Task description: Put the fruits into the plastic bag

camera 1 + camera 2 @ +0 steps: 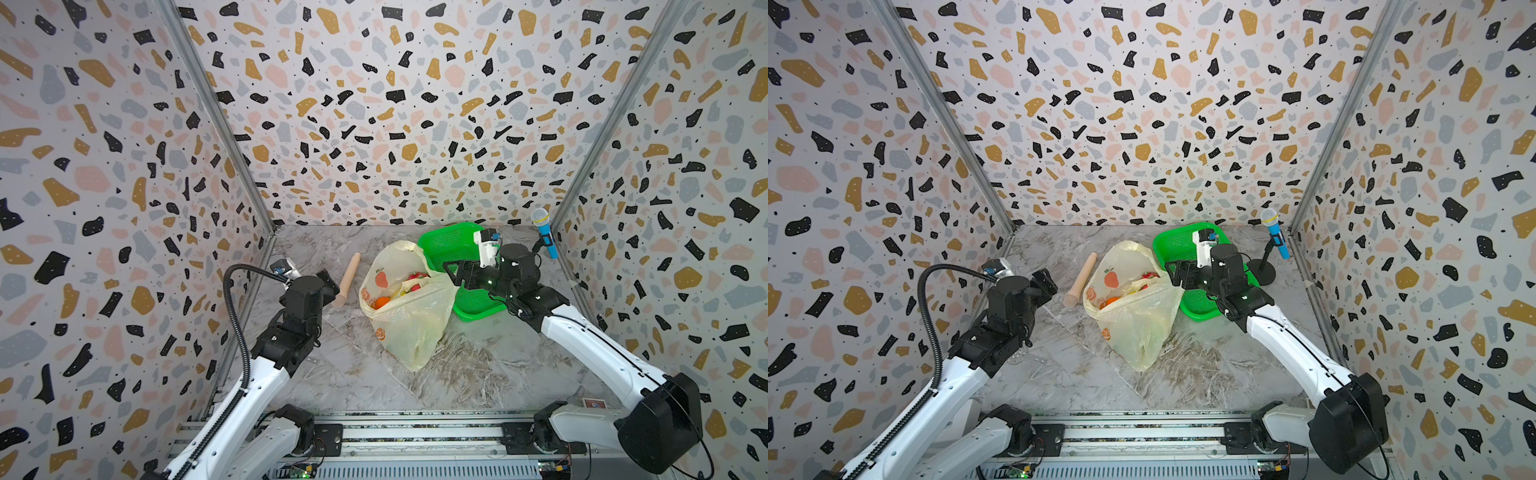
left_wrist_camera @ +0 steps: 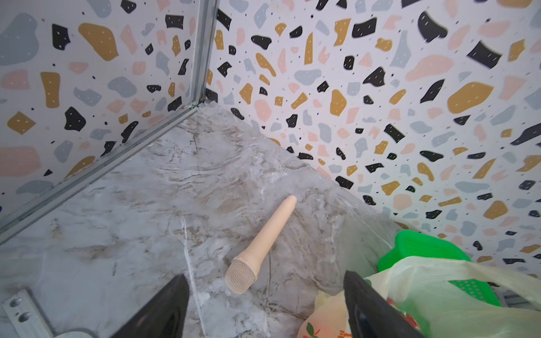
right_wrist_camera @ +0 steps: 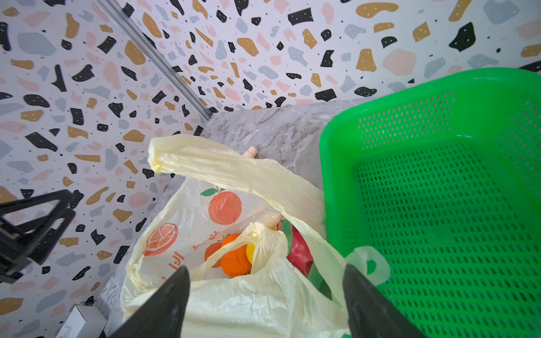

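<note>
The marbled tabletop (image 1: pixel 353 374) carries the plastic bag (image 1: pixel 409 316) near its middle, slumped with its mouth turned toward the back edge. The green basket (image 1: pixel 449 245) sits beside it toward the back right corner, touching the bag's side. In the right wrist view its mesh floor shows no fruit, and none lies on the bare tabletop. The loading therefore looks done, and the step in hand is judged to be clearing both arms away cleanly.

The right fingers (image 3: pixel 366 304) stand wide apart and hold nothing, poised over the bag's mouth where it meets the basket rim. One handle loop lies draped onto the basket just by one finger. A good withdrawal rises first and only then pulls back toward the front edge, so that no fingertip hooks the thin film and tips the contents out.

The left fingers (image 2: pixel 366 304) are also spread and empty, on the bag's left-edge side, with one finger close to the film. They should back off without brushing the beige stick (image 2: pixel 263 243), which lies on the tabletop just ahead of them.

Inside the bag the dragon fruit (image 3: pixel 298 251), the orange (image 3: pixel 235 260) and a small yellow piece (image 3: pixel 250 251) are visible. Whether the other fruits lie deeper cannot be told through the crinkled plastic.
</note>
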You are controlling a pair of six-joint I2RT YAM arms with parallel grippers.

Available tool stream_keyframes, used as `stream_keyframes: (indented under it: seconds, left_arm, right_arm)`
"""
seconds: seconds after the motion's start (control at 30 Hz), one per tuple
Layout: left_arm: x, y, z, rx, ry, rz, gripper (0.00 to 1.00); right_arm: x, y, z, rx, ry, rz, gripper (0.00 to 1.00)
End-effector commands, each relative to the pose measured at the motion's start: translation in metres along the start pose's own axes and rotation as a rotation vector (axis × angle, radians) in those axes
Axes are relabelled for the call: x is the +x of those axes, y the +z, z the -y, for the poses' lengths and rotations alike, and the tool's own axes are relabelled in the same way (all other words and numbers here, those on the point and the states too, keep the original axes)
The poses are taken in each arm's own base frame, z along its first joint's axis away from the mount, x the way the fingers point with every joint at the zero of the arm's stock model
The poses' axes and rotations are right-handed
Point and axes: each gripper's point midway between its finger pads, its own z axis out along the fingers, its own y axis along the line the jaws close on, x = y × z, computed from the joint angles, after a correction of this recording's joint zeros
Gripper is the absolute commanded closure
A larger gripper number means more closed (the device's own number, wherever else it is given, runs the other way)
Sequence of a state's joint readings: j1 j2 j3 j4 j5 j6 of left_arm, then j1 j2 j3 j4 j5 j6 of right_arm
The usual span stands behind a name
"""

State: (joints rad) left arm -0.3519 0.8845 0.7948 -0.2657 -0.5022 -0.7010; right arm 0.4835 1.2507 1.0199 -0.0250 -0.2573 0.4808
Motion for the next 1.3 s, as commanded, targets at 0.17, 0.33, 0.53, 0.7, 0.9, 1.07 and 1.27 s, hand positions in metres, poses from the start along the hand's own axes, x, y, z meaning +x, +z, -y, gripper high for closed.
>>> stream_keyframes:
  seconds: [0.17, 0.33, 0.53, 0.7, 0.9, 1.07, 1.27]
  left_arm:
    - [0.033, 0.019, -0.005, 0.020, -0.005, -0.108, 0.17]
    - [0.022, 0.037, -0.043, -0.157, 0.112, -0.081, 0.15]
    - [-0.007, 0.044, -0.124, -0.558, 0.177, 0.036, 0.09]
    - [-0.008, 0.046, -0.159, -0.741, 0.135, 0.216, 0.01]
    - [0.003, 0.052, -0.179, -0.889, 0.268, 0.253, 0.00]
    - [0.027, 0.073, -0.183, -0.866, 0.293, 0.197, 0.01]
    - [0.036, 0.085, -0.181, -0.830, 0.301, 0.186, 0.00]
  right_arm:
    - [-0.020, -0.022, 0.027, 0.119, 0.028, 0.083, 0.18]
    - [-0.014, -0.058, 0.118, 0.328, 0.222, 0.160, 0.17]
    - [0.017, -0.097, 0.206, 0.675, 0.246, 0.257, 0.16]
    - [0.034, -0.115, 0.246, 0.849, 0.257, 0.467, 0.01]
    - [0.032, -0.119, 0.254, 1.027, -0.055, 0.434, 0.01]
    - [0.047, -0.111, 0.240, 0.952, -0.283, 0.452, 0.01]
    - [0.073, -0.083, 0.225, 0.779, -0.405, 0.381, 0.01]
